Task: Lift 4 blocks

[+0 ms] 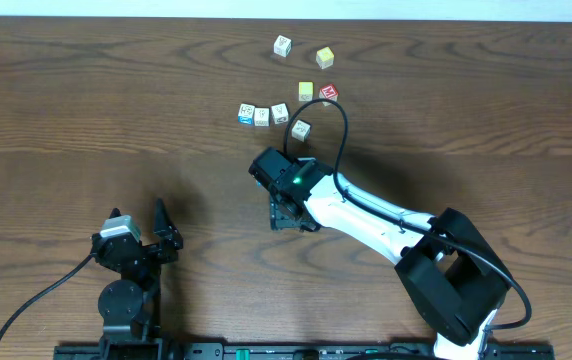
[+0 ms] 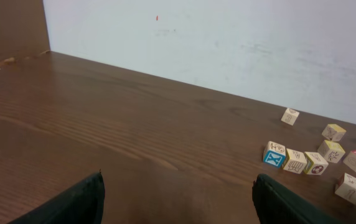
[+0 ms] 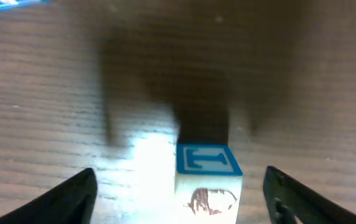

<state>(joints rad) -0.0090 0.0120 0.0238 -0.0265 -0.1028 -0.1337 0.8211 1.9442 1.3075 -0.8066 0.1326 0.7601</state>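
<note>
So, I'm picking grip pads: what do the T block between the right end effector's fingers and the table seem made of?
T block: likely wood, with pale matte faces and a printed blue letter and border. Table: dark brown wood or wood-look laminate. Grain lines show, with a soft sheen where light reflects; the pictures leave open which.

Looks like a robotics lab bench. Shows a bare wood-grain table (image 1: 66,80) against a plain white wall (image 2: 228,43), left arm (image 1: 126,285) and right arm (image 1: 376,222) beside a black rail (image 1: 266,352), alphabet blocks (image 1: 262,117) scattered.
</note>
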